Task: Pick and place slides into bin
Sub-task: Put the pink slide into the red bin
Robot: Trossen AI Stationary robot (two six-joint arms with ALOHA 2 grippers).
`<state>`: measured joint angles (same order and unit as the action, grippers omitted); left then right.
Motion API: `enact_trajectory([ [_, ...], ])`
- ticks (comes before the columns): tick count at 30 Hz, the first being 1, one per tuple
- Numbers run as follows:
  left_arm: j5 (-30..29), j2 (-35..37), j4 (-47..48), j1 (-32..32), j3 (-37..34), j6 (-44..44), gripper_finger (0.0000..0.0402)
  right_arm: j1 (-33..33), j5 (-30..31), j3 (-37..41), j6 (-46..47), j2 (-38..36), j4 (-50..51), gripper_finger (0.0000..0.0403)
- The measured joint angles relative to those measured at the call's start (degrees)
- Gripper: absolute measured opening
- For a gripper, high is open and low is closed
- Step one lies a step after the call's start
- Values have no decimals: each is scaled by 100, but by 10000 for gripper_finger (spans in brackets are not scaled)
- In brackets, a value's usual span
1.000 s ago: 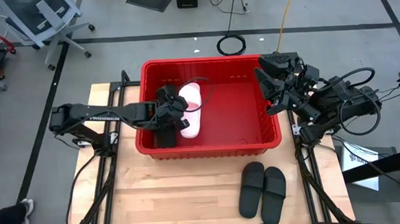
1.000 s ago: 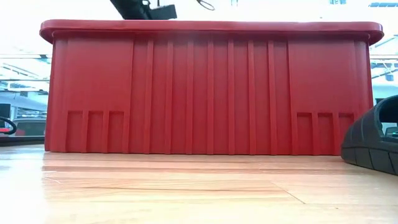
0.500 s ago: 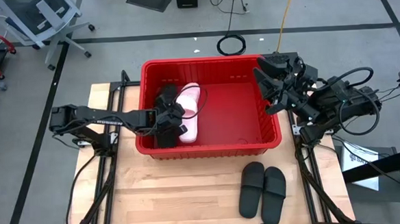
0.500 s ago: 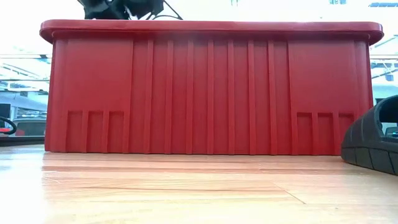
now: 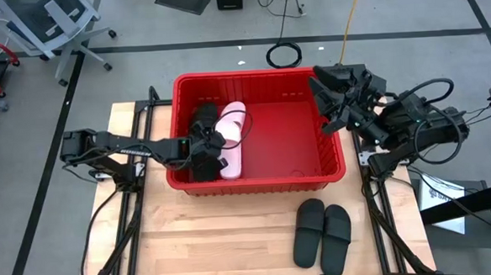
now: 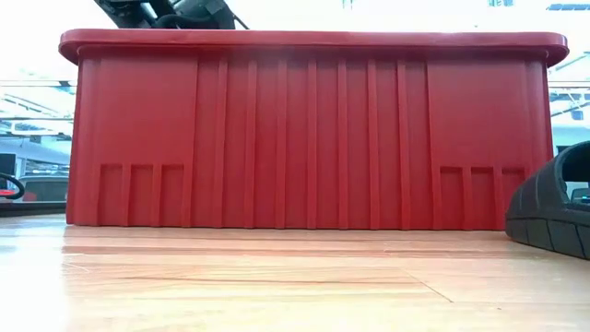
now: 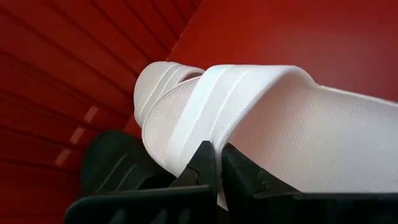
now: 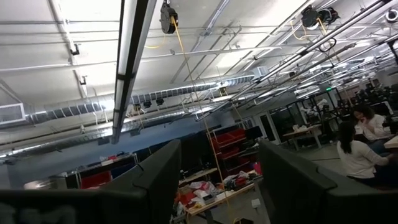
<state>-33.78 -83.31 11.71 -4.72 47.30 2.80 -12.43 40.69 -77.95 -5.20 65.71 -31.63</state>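
The red bin (image 5: 256, 184) stands mid-table; its near wall (image 6: 313, 129) fills the low view. My left gripper (image 7: 217, 167) reaches down into the bin's left part, shut on a white slide (image 5: 232, 141). Beside that slide a black slide (image 7: 115, 165) lies in the bin. Two more black slides (image 5: 322, 232) rest sole-down on the table, near and right of the bin; one shows at the low view's right edge (image 6: 553, 207). My right gripper (image 8: 217, 186) is raised over the bin's right rim, open, pointing up at the ceiling. My left gripper pinches the white slide by the edge of its wide ribbed strap (image 7: 202, 134) between its two fingers. The fingers (image 7: 204, 163) slant down into the bin from the table's left. The slide reaches away from the fingers toward a ribbed bin wall. Whether it rests on the bin's floor is hidden.
Bare red floor (image 5: 288, 139) takes up the bin's middle and right. Bare wooden tabletop (image 5: 217, 240) lies near and left of the pair of black slides. A person (image 8: 357, 155) sits far off in the room.
My left gripper has gone down into the bin and a little toward the table's near edge, staying shut on the white slide. The slide has sunk with it, deeper into the bin's left part.
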Motion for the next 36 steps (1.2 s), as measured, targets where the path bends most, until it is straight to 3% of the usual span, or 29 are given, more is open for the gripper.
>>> enact_trajectory([
  [12,501,0,-5,173,-2,94,0,404,2,0,3,0,14,205],
  [17,343,-2,-44,254,-2,-223,0,553,2,0,3,0,16,205],
  [27,380,-54,-195,-240,-2,-381,0,792,-3,0,1,0,16,205],
  [36,752,-469,-375,-476,7,-529,1,803,-20,0,46,-2,16,205],
])
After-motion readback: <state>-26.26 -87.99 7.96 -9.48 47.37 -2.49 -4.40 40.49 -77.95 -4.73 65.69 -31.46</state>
